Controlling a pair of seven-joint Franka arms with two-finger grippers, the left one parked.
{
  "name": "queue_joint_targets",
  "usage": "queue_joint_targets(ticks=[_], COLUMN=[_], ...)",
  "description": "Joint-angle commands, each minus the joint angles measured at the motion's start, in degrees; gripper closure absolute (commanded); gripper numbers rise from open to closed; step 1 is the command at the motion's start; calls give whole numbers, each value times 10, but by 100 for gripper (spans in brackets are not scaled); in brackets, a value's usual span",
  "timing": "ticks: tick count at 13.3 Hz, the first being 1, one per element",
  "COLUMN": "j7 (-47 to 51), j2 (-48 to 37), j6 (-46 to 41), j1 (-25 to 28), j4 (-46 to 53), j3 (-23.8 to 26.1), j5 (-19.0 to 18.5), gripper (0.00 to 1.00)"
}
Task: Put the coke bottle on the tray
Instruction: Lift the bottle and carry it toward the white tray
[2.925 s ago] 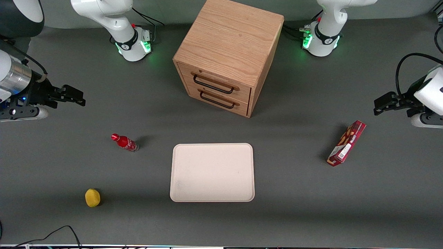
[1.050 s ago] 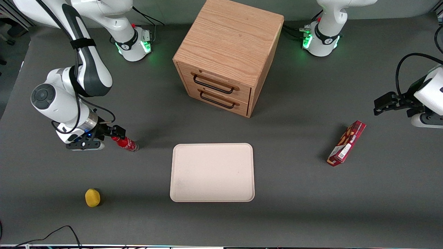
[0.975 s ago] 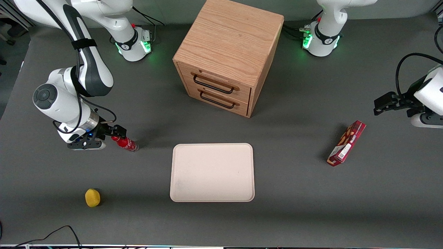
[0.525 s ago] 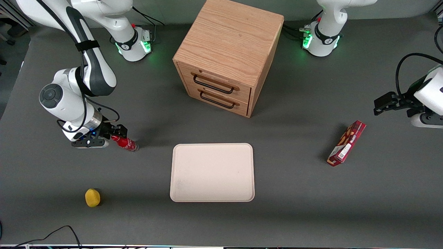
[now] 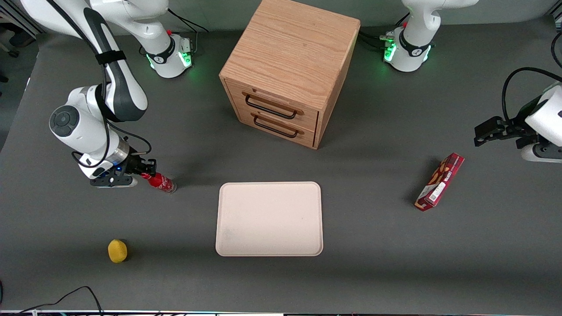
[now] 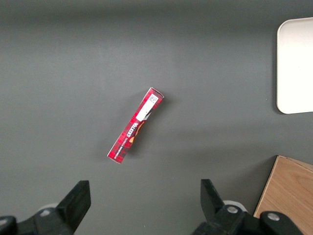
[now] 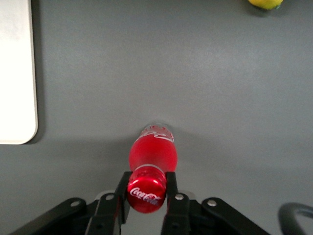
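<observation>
The coke bottle [image 5: 161, 183], small and red with a clear base, stands upright on the grey table toward the working arm's end. My gripper [image 5: 145, 172] is at its top, and its two black fingers press against either side of the red cap [image 7: 145, 190], shut on it. The bottle's red body [image 7: 152, 152] shows beyond the cap in the right wrist view. The cream-white tray [image 5: 268, 218] lies flat beside the bottle, toward the middle of the table, with nothing on it; its rounded edge [image 7: 14, 73] also shows in the right wrist view.
A yellow lemon [image 5: 117, 250] lies nearer to the front camera than the bottle. A wooden drawer cabinet [image 5: 290, 66] stands farther from the camera than the tray. A red snack box [image 5: 440, 181] lies toward the parked arm's end.
My gripper came in from the table's end to the bottle's top, and its fingers have now closed on the cap. The bottle, tray and other things have stayed in place.
</observation>
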Motion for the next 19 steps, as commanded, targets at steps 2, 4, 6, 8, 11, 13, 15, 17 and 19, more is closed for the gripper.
queue_joint_targets(ticks=[2, 4, 6, 8, 11, 13, 15, 17, 19], j7=[14, 15, 16, 22, 60, 112, 152, 153, 153], j2=[-20, -16, -13, 5, 71, 158, 252, 306, 349], j6=[-198, -317, -387, -473, -486, -477, -466, -375, -300], j1=[-4, -5, -3, 0, 16, 79, 124, 159, 196], j4=[154, 259, 343, 445, 503, 593, 679, 699, 701], j3=[3, 4, 4, 3, 4, -5, -7, -12, -32], j5=[-1, 0, 2, 1, 0, -2, -2, -2, -2], gripper=[100, 100, 100, 100, 100, 100, 100, 100, 100])
